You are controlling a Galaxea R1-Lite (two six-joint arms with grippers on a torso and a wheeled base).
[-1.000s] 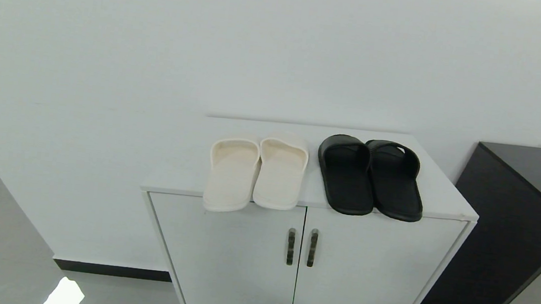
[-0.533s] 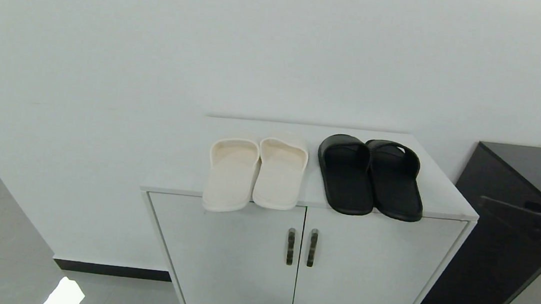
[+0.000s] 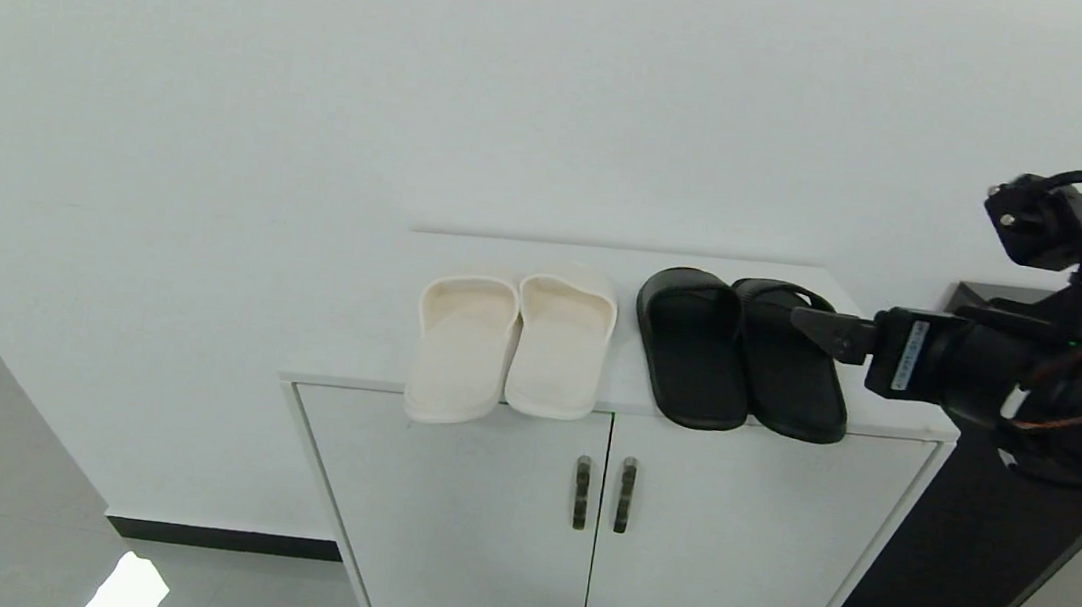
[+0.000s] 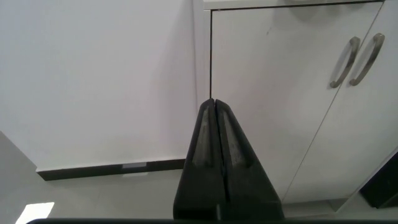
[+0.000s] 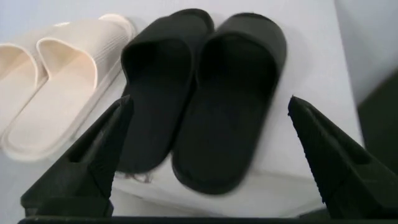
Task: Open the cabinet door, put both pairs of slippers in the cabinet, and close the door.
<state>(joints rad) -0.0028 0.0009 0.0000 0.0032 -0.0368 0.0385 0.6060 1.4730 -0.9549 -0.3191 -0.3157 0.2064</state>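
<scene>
Doors of the cabinet are shut, so opening looks the step in hand, needing a claw on the handles. Cream slippers and black slippers lie atop the cabinet. Right claw, wide and empty, hangs by the black pair; left claw, closed on nothing, sits low before the cabinet. Inside: hidden.

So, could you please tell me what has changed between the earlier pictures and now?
The right gripper has come in from the right and now hangs open at the black slippers, holding nothing. The black slippers and the cream slippers lie as before on the cabinet, its doors shut.
</scene>
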